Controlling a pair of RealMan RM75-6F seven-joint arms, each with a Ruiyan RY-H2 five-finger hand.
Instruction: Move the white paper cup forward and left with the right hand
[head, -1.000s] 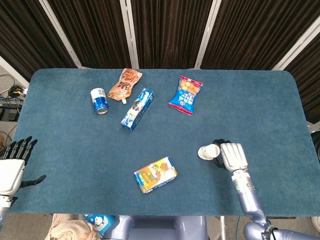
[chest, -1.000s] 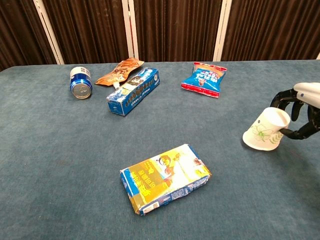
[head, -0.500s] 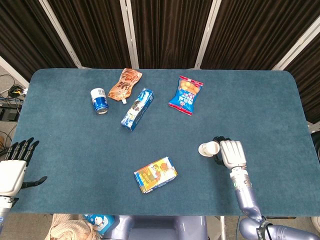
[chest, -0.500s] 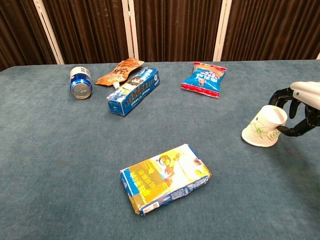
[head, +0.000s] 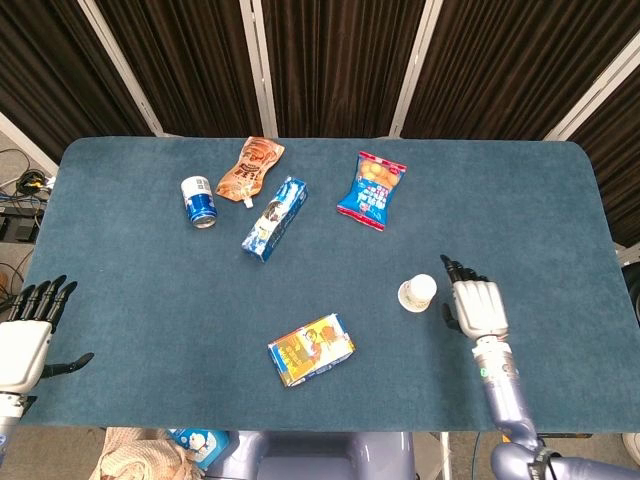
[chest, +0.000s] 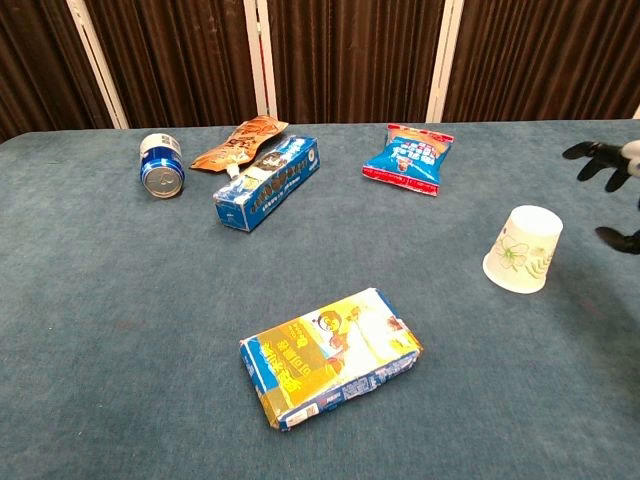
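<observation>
The white paper cup (head: 417, 293) (chest: 523, 249), printed with green leaves, stands upside down on the blue table, right of centre. My right hand (head: 478, 308) (chest: 612, 170) is just to the cup's right, fingers spread, apart from it and holding nothing. In the chest view only its dark fingertips show at the right edge. My left hand (head: 27, 335) hangs off the table's front left corner, fingers apart, empty.
A yellow and blue box (head: 311, 349) lies front centre. Further back lie a blue can (head: 199, 202), an orange pouch (head: 250, 168), a long blue box (head: 274, 218) and a blue snack bag (head: 371, 190). The table (head: 120, 280) is bare at left.
My right hand has let go of the cup and drawn back to the right with its fingers spread. The cup, tilted before, now stands flat on its rim.
</observation>
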